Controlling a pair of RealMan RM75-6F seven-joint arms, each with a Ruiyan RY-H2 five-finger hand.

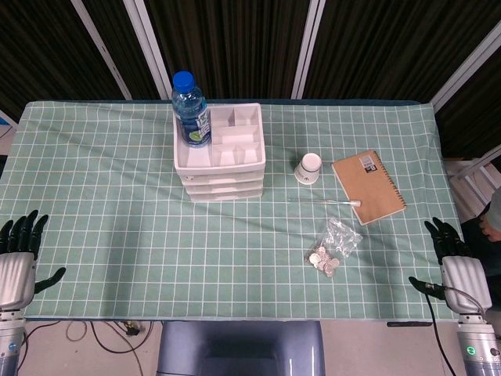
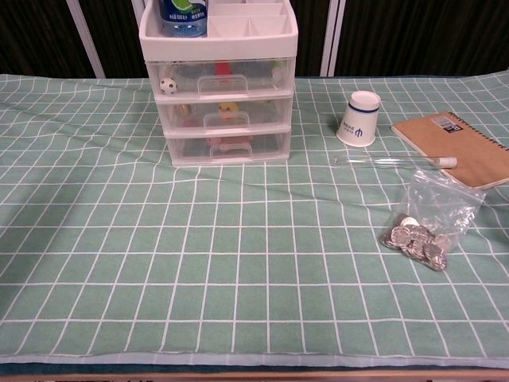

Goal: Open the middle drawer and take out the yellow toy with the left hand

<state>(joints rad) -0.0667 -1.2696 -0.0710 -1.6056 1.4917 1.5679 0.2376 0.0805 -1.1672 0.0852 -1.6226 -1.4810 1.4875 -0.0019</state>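
Note:
A white three-drawer organizer [image 1: 220,168] [image 2: 223,103] stands at the back middle of the table, all drawers closed. Through the clear front of the middle drawer [image 2: 226,117] a yellow toy [image 2: 229,109] shows faintly. My left hand [image 1: 19,252] hovers at the table's near left edge, fingers spread and holding nothing. My right hand [image 1: 455,258] hovers at the near right edge, fingers apart and empty. Both hands are far from the organizer. Neither hand appears in the chest view.
A blue-capped water bottle [image 1: 190,110] stands in the organizer's top tray. To the right are a white paper cup [image 1: 308,168], a brown notebook [image 1: 368,186], a glass tube [image 2: 394,161] and a plastic bag of coins [image 1: 333,246]. A small soccer ball [image 2: 168,85] lies in the top drawer.

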